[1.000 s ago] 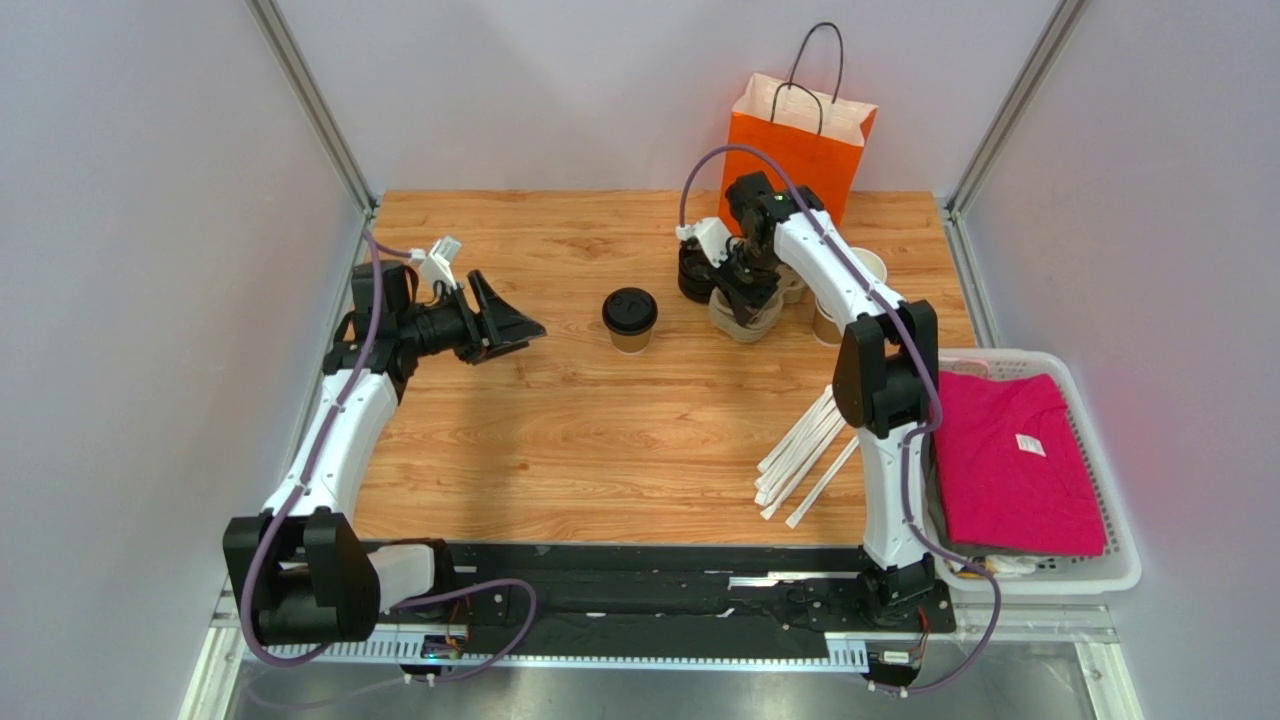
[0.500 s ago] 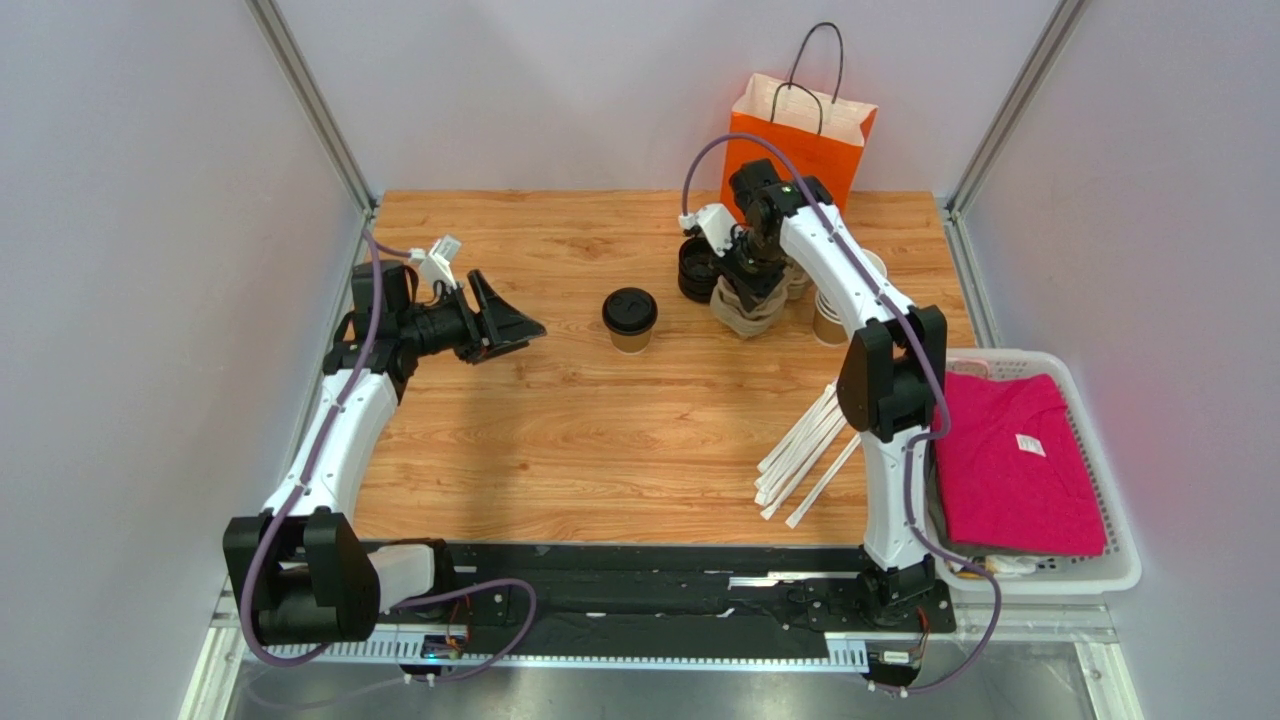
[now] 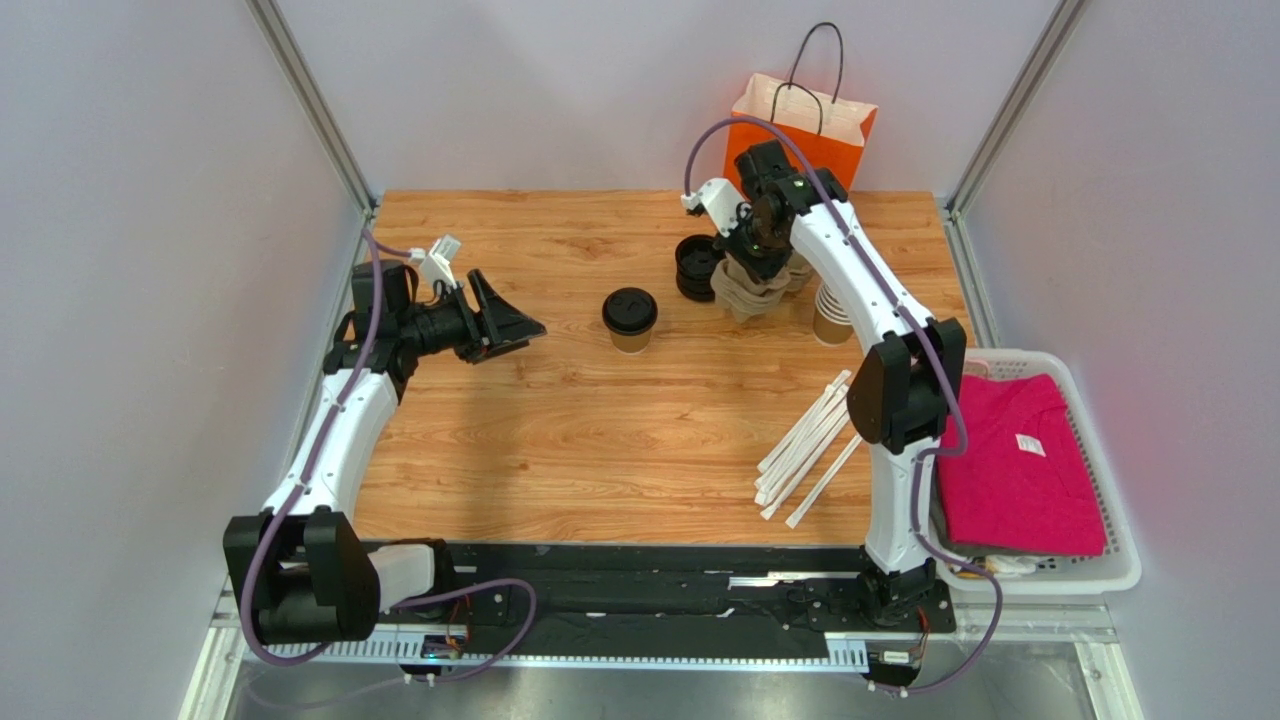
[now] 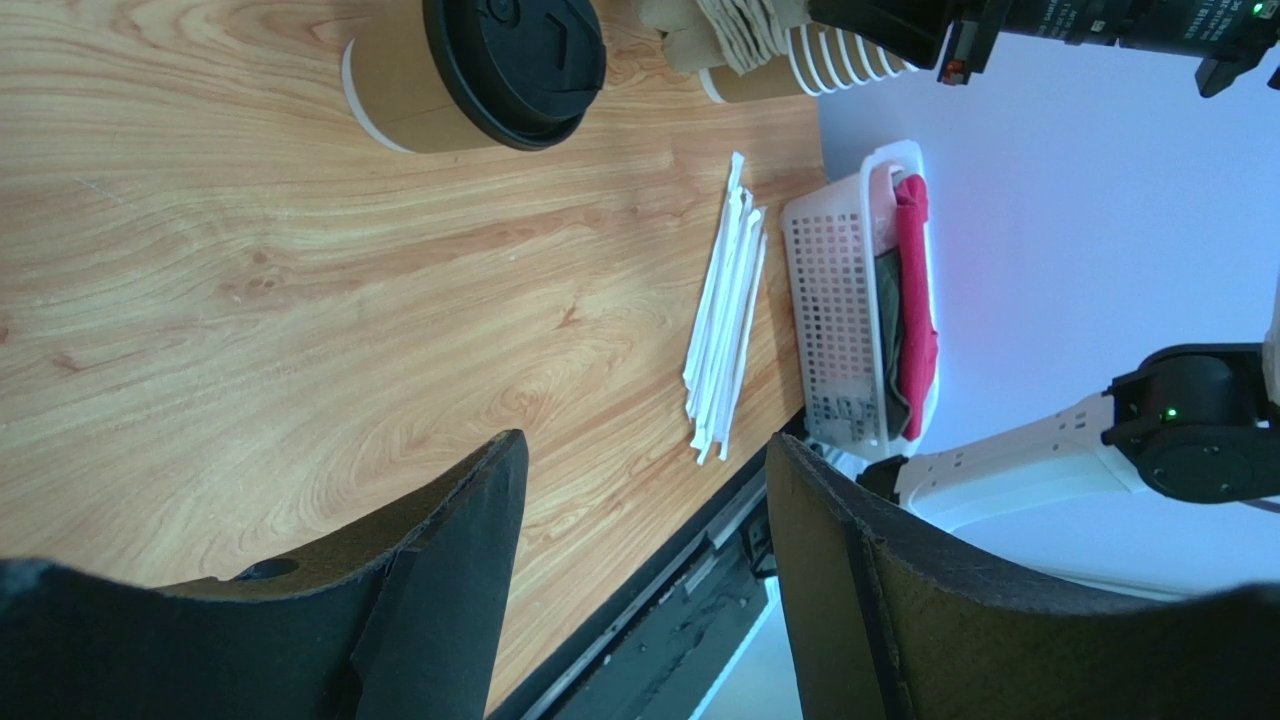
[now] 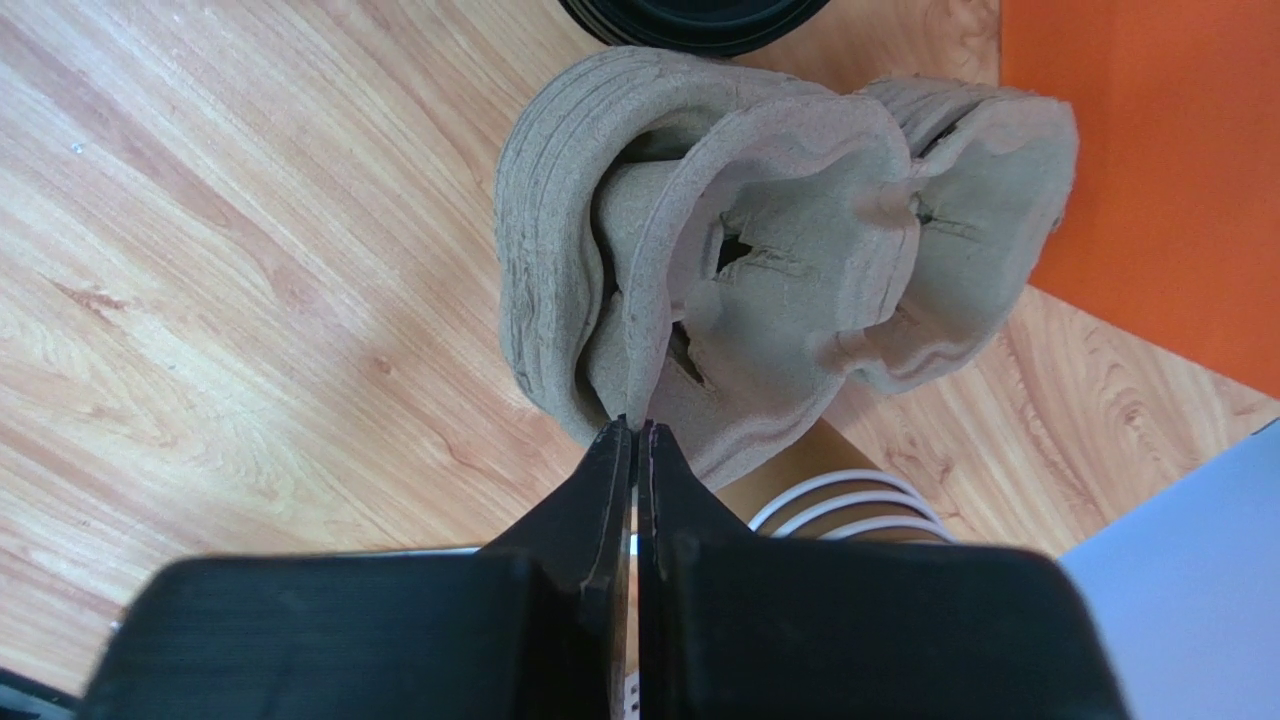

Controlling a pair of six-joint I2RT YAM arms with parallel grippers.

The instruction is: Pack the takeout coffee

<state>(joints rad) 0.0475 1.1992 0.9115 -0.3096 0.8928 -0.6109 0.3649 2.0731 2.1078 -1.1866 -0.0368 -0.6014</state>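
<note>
My left tool (image 3: 504, 321) is at the left of the top view. Its two sides are apart with nothing between them, and it points at the takeout coffee (image 3: 630, 318). The cup stands alone on the counter (image 3: 601, 435), near the middle of the top view, well apart from my left tool. I think it is light, but there may be drink inside, so it must not tip. The paper sides are soft and will squash if I squeeze hard. The black lid is smooth and could pop off. I would hold it round the brown sides, just under the lid, and squeeze gently. It stands straight up with the lid on top, and its long way runs up and down. To its right is a stack of black lids (image 3: 696, 267), then a stack of cup trays (image 3: 747, 290). My right tool (image 5: 633, 431) is pressed together there, and it looks like it pinches a thin wall of the top tray. The orange bag (image 3: 800, 132) stands behind, at the top
</note>
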